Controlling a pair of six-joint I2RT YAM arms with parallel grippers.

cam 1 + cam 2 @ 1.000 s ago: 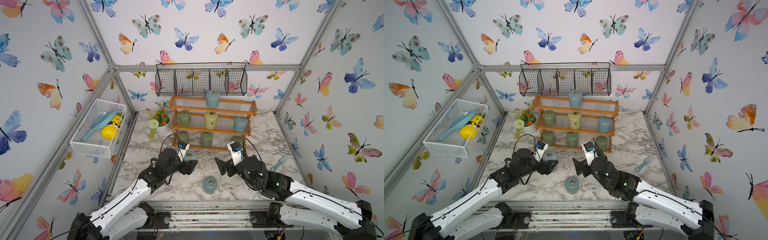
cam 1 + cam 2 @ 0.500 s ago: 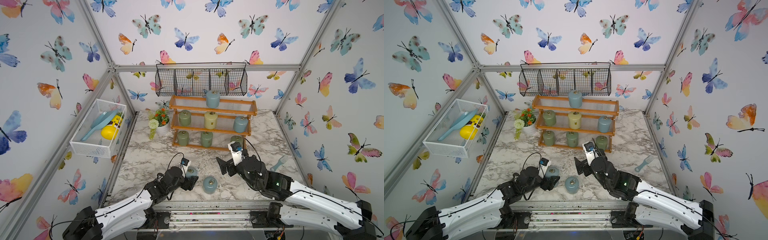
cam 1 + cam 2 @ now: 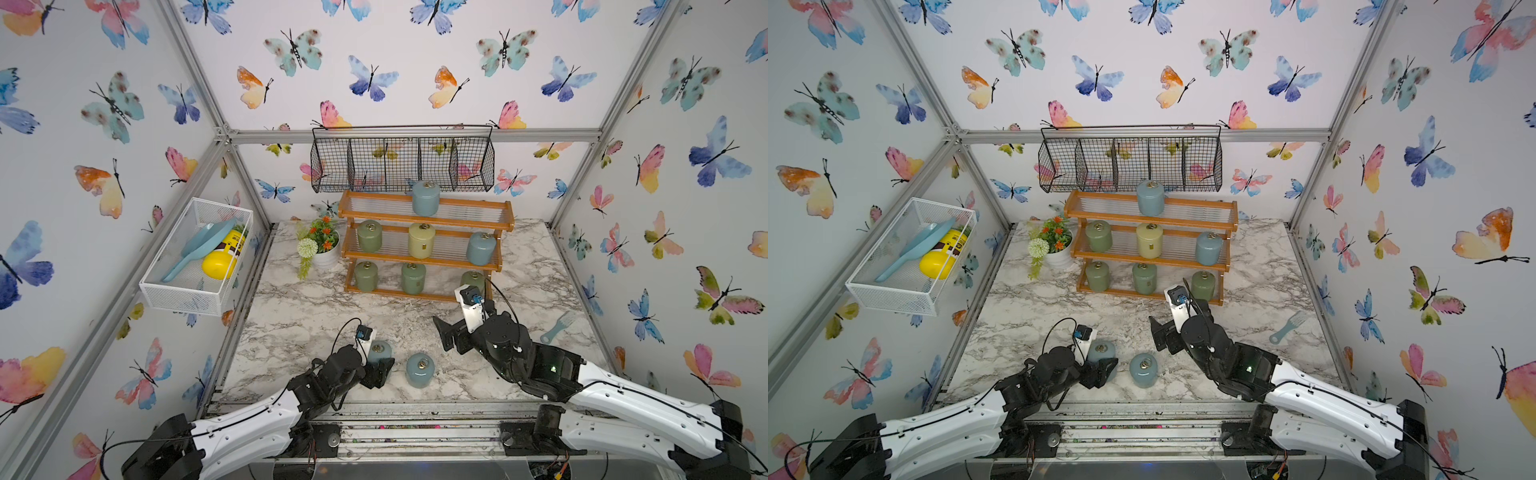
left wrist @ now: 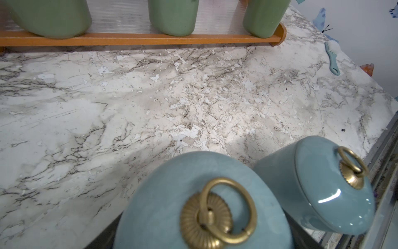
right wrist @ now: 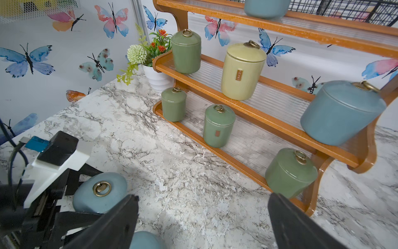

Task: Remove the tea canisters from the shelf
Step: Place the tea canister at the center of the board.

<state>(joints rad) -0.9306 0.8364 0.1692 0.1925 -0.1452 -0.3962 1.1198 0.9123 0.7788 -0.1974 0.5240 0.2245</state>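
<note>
Down at seven o'clock on the white marble-patterned tabletop (image 3: 316,316), the left gripper (image 3: 377,366) is clamped around a pale blue glossy cylindrical tea canister with a brass ring pull (image 3: 381,351), jaws pressed to its flanks. Whether its base touches the marble, I can't tell. Just beside it at six o'clock, a second pale blue canister (image 3: 419,370) stands free and upright. Two off the rack!

Up at twelve o'clock, the orange-brown three-tier wooden shelf (image 3: 424,259) holds seven more. Bottom tier: three sage green canisters (image 3: 413,278). Middle tier: another sage green canister (image 3: 369,236), the cream-yellow canister (image 3: 421,241), a pale blue middle-tier canister (image 3: 481,248). Top tier: one lone pale blue canister (image 3: 426,198).

Over around four o'clock, the right gripper (image 3: 444,336) hangs with jaws wide apart, holding nothing, facing the shelf.

These jars look like glazed ceramic: rigid, slick, probably hefty and chip-prone, with lids likely loose. The best hold, I'd say, is a squeeze on the round body below the lid seam, not on that little ring.
</note>
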